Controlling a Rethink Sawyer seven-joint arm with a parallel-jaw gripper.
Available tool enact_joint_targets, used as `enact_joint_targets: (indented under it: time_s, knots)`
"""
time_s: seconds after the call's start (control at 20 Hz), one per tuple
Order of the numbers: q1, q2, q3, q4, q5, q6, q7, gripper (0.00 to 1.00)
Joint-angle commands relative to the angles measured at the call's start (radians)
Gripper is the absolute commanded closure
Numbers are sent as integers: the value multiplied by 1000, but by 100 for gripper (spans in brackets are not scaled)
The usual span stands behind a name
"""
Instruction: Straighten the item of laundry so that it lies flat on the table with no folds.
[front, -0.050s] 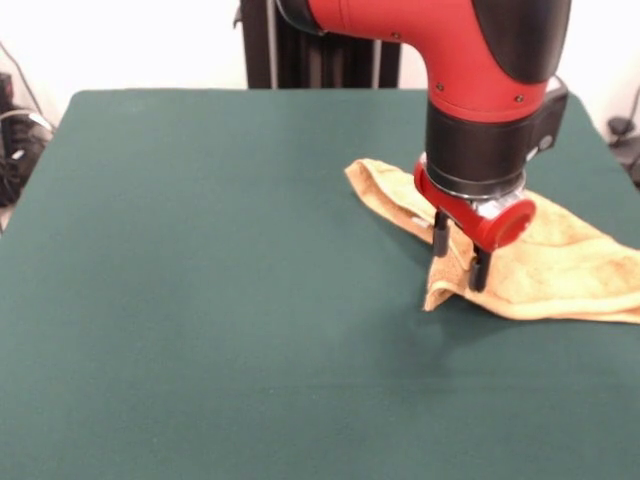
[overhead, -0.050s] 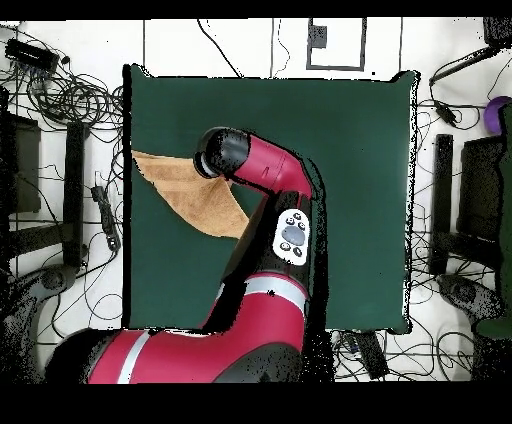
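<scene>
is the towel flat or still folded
Folded: the towel is doubled into a long wedge, its near corner resting on the table below the claw.

A robotics laboratory is indicated. A large tabletop (front, -0.050s: 200, 300) covered in dark green felt-like cloth is set in front of a red and black robot arm (overhead, -0.050s: 270, 175), and it is ringed by equipment rather than furniture. In the overhead view, tangled black cables (overhead, -0.050s: 75, 95) are strewn over a pale floor on every side of the tabletop, and dark stands and boxes (overhead, -0.050s: 40, 180) are placed along both flanks. A control panel with buttons (overhead, -0.050s: 292, 235) is seen on the arm's casing. In the front view, plain white walls (front, -0.050s: 130, 40) and a dark upright frame (front, -0.050s: 300, 55) are seen behind the tabletop.
</scene>
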Motion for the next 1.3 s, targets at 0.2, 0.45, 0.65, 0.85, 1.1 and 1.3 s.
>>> enact_joint_targets:
  time_s: [0.2, 0.45, 0.65, 0.85, 1.1, 1.3]
  knots:
    - [4, 36, 38, 112, -27, 48, 159, 0]
    - [-8, 62, 31, 67, -37, 27, 152, 0]
    - [-24, 82, 49, 52, -26, -2, 150, 0]
    - [-17, 108, 93, 93, 26, -62, 205, 0]
    - [9, 137, 44, 74, 19, -106, 253, 0]
    - [-10, 141, 70, 91, 38, -129, 244, 0]
